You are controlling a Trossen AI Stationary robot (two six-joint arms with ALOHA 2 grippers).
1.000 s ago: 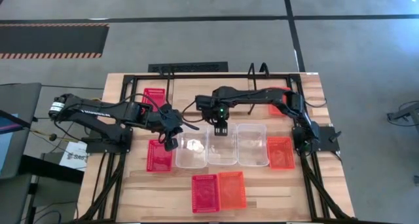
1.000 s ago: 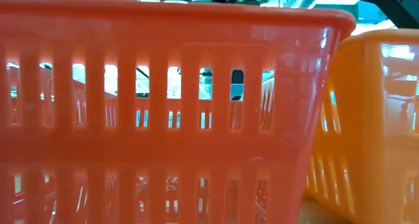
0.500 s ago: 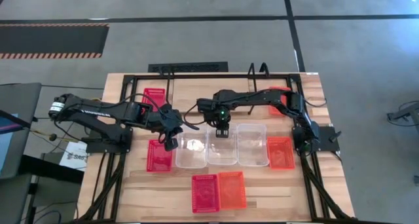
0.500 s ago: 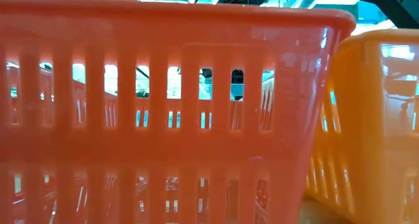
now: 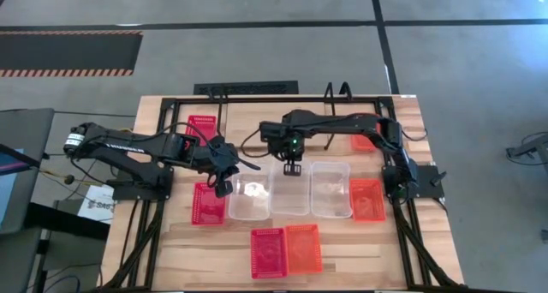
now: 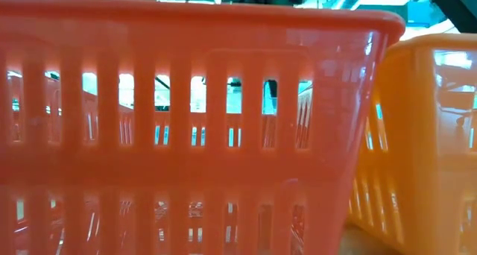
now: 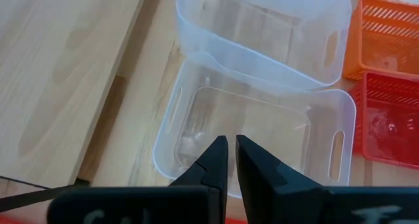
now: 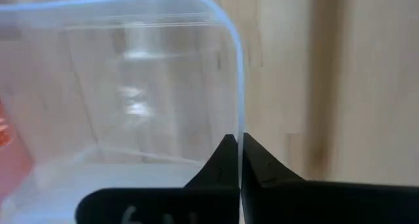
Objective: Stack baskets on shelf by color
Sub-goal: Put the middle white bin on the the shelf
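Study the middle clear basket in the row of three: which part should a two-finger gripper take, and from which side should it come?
Take the thin top rim of the middle clear basket at its far wall, coming from above with one finger inside and one outside. The walls are thin and upright and the top is open, while clear neighbours crowd both long sides. The right gripper is already shut on that rim this way.

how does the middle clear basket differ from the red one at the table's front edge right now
The middle clear basket is translucent and larger; the red basket is opaque red mesh and smaller. The clear one has the right gripper shut on its far wall; the red one is untouched. The clear one is in a row of three; the red one pairs with an orange basket. The red one sits upright on the table; the clear one is being lifted.
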